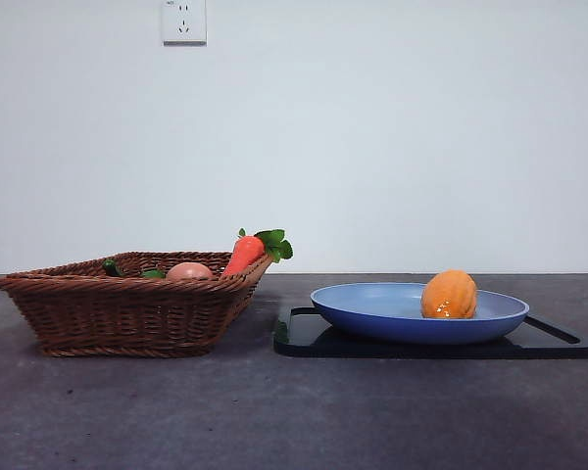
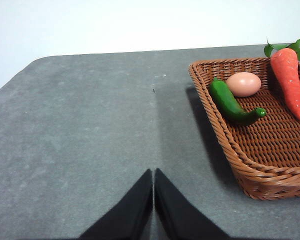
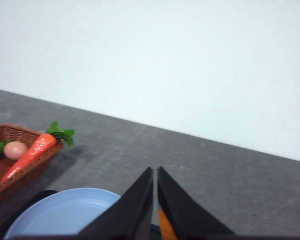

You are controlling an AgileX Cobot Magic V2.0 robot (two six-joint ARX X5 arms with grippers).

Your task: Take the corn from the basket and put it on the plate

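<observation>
The glossy yellow-orange corn (image 1: 449, 295) rests on the right half of the blue plate (image 1: 372, 311), apart from both grippers. To the plate's left stands the wicker basket (image 1: 127, 313). Neither arm shows in the front view. My left gripper (image 2: 153, 171) is shut and empty over bare table beside the basket (image 2: 225, 135). My right gripper (image 3: 154, 169) is shut and empty, raised above the plate (image 3: 65, 215). A sliver of the corn (image 3: 165, 227) shows under its jaws.
In the basket lie a red-orange carrot (image 1: 243, 255) with green leaves, a pinkish-brown egg (image 1: 188, 271) and a green pepper (image 2: 230, 102). The plate sits on a flat black tray (image 1: 304, 338). A white wall stands close behind the table.
</observation>
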